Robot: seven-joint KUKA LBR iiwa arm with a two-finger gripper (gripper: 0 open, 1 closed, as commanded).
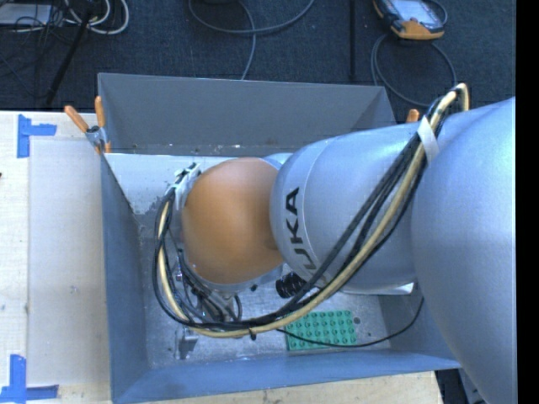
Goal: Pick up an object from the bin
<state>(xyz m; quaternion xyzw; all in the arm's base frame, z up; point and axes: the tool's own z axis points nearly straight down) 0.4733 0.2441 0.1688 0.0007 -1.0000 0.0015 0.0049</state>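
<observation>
My claw is tucked under my orange wrist cover (229, 221), low over the left middle of the grey bin (236, 112), so I cannot tell whether it is spread or pressed together. The nearest loose thing is a green studded plate (324, 328), flat on the floor by the near wall, just right of my wrist. I judge it light, stiff, slick plastic, best pinched across an edge.

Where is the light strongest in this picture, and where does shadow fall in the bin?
Camera view: light is strongest on the grey arm and gives a sheen on its orange cover; the arm shades the bin floor beneath it, beside the green studded plate.
</observation>
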